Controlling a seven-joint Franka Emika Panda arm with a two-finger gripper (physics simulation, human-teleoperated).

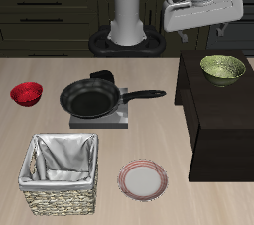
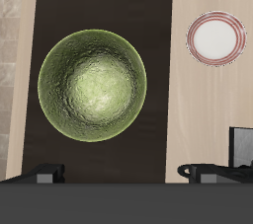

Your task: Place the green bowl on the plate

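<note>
While the gripper (image 1: 201,33) hovers, the green bowl (image 2: 92,85) sits directly below.

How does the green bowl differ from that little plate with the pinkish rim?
The green bowl is deep and olive with a speckled inside; the plate is flat, white-grey with a pinkish-red rim. The green bowl sits up on a dark cabinet; the plate lies lower on the table, near its front edge. Both are round and empty.
</note>
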